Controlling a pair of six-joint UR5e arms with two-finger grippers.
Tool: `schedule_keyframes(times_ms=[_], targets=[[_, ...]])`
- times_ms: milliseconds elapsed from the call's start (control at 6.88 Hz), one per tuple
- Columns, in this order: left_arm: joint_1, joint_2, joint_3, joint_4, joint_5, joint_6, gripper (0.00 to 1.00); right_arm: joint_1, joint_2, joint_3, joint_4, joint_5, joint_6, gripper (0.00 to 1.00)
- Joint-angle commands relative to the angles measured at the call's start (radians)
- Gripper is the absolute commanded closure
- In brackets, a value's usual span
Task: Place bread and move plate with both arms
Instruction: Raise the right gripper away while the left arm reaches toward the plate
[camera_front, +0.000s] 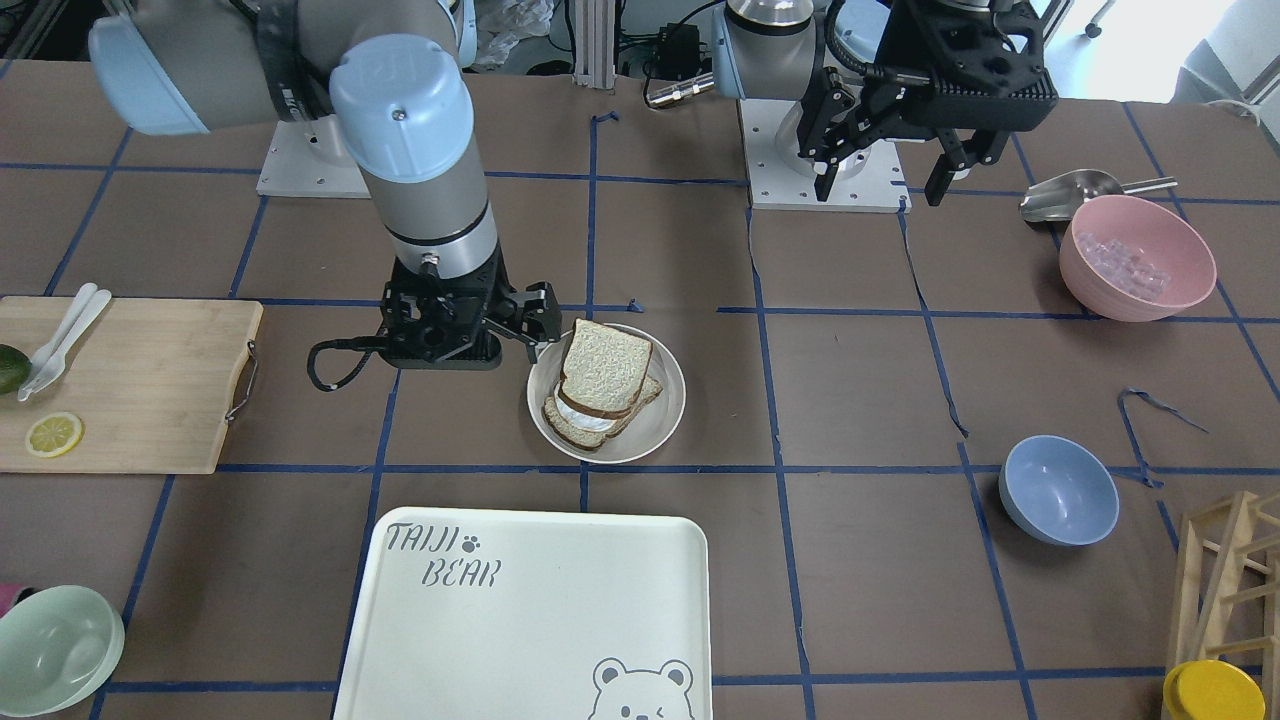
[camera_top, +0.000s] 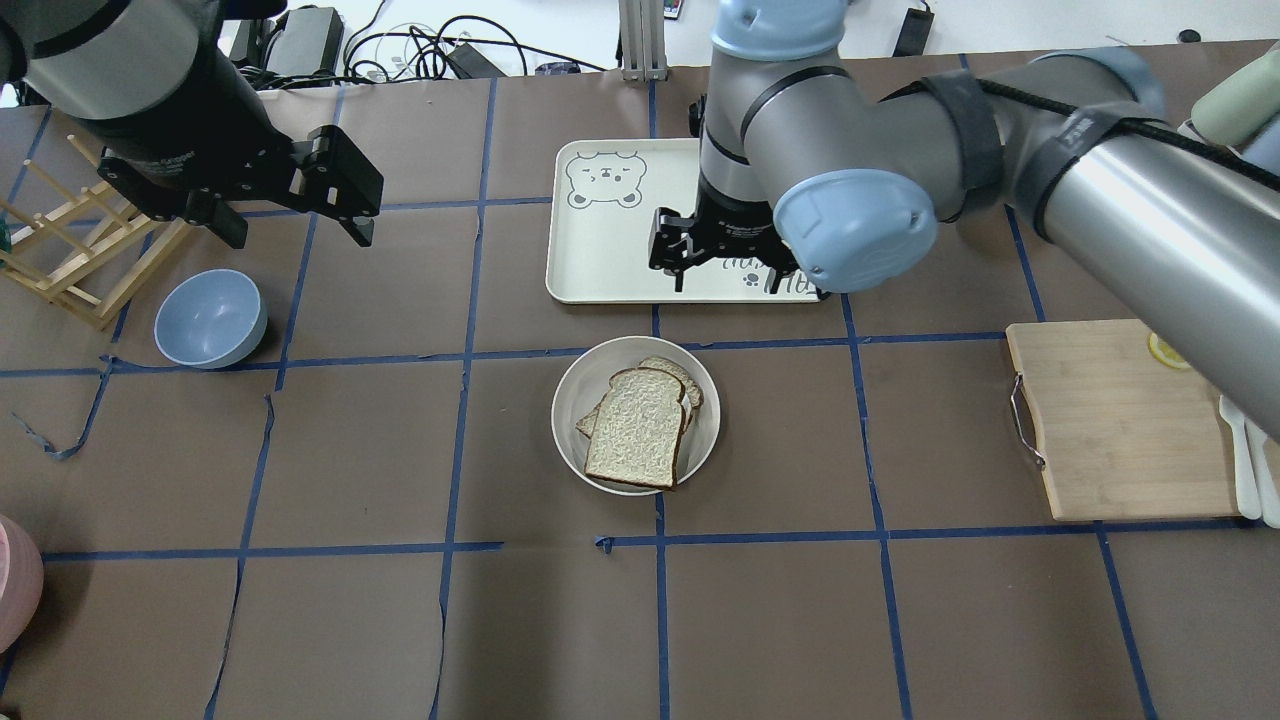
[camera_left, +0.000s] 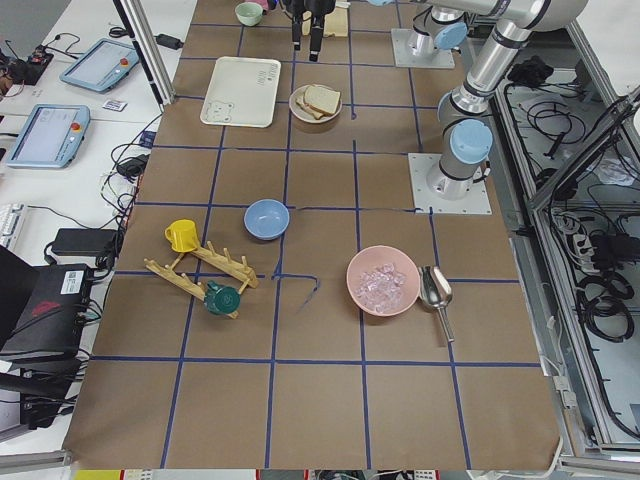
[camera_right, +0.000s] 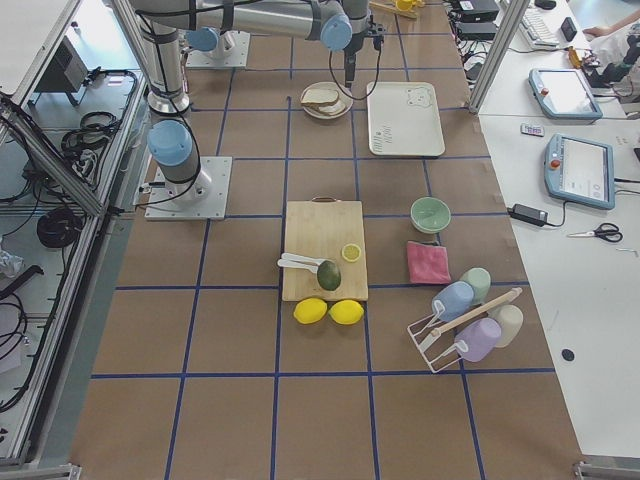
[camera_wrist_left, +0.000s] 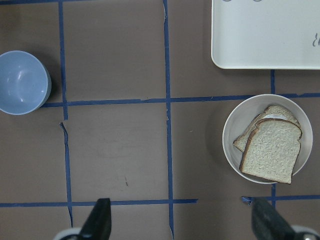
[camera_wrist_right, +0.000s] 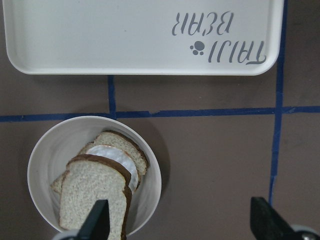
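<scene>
The plain bread slice (camera_front: 603, 370) (camera_top: 640, 430) lies on top of a second slice with white egg (camera_wrist_right: 112, 155) in the round cream plate (camera_front: 660, 430) (camera_top: 570, 440). My right gripper (camera_front: 465, 345) (camera_top: 715, 262) hangs open and empty just beside the plate. In its wrist view (camera_wrist_right: 181, 225) the bread (camera_wrist_right: 90, 192) and plate (camera_wrist_right: 40, 165) sit at the lower left. My left gripper (camera_front: 882, 192) (camera_top: 300, 225) is open and empty, raised high and well apart from the plate. Its wrist view (camera_wrist_left: 182, 225) shows the plate (camera_wrist_left: 230, 150) and bread (camera_wrist_left: 270, 155) at the right.
The "TAIJI BEAR" tray (camera_front: 560, 600) (camera_top: 600, 250) lies just beyond the plate. A blue bowl (camera_front: 1058, 490) (camera_top: 210, 318) and a pink bowl (camera_front: 1138, 258) stand on my left side. A cutting board (camera_front: 130, 380) (camera_top: 1110, 420) lies on my right, and a wooden rack (camera_top: 80, 250) stands far left.
</scene>
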Motion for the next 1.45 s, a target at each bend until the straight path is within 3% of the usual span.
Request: schedule_keyframes(times_ms=[0,145,436,873,1018,1309], targets=[[-0.005,-0.045,-0.042,0.002,-0.047,-0.03,0.0,-0.101,-0.108,-0.006,0.097,-0.017,-0.131,0.0],[-0.007,-0.062,-0.097,0.021,-0.063,-0.086,0.0,-0.112,-0.124,-0.012,0.111,-0.034,-0.13,0.0],[-0.045,-0.096,-0.218,0.176,-0.064,-0.169,0.0,-0.111,-0.129,-0.039,0.182,-0.032,-0.13,0.0],[-0.135,-0.177,-0.443,0.511,-0.066,-0.252,0.0,-0.111,-0.134,-0.056,0.173,-0.025,-0.131,0.0],[-0.135,-0.22,-0.501,0.602,-0.145,-0.284,0.0,-0.111,-0.134,-0.056,0.17,-0.029,-0.131,0.0],[-0.137,-0.292,-0.516,0.629,-0.185,-0.308,0.06,-0.111,-0.134,-0.056,0.168,-0.031,-0.131,0.0]])
